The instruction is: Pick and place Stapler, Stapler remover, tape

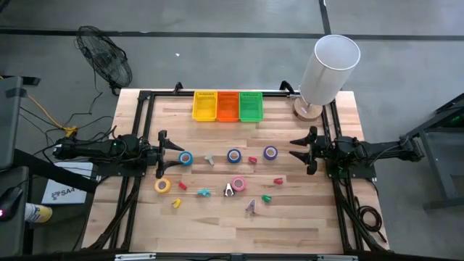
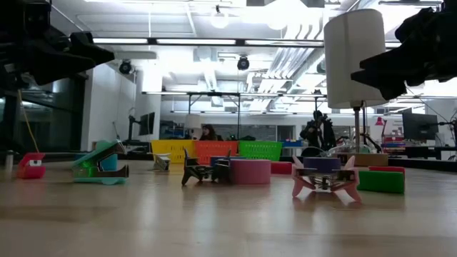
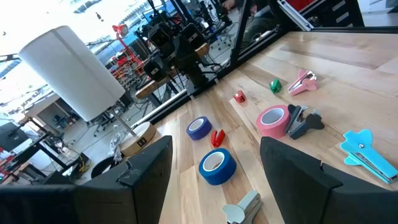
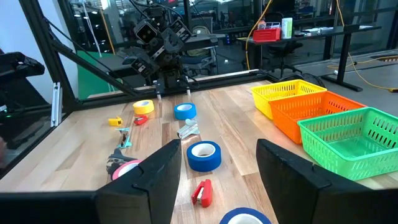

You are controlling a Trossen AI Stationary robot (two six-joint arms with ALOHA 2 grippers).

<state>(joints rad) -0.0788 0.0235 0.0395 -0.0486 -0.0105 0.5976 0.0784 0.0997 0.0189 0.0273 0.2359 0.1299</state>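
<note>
Both pincers stand open and empty — left pincer [image 1: 164, 153] at the wooden desk [image 1: 304, 225] edge beside a blue tape ring [image 1: 185, 158], right pincer [image 1: 303, 151] near the purple tape ring [image 1: 270, 153]. Advice: descend squarely over one ring before closing. Yellow tape ring [image 1: 163, 185] and pink tape ring [image 1: 238, 185] lie mid-desk among small stapler removers — clutter crowds any approach. Three plastic mesh baskets [image 1: 228, 106] wait at the far edge.
</note>
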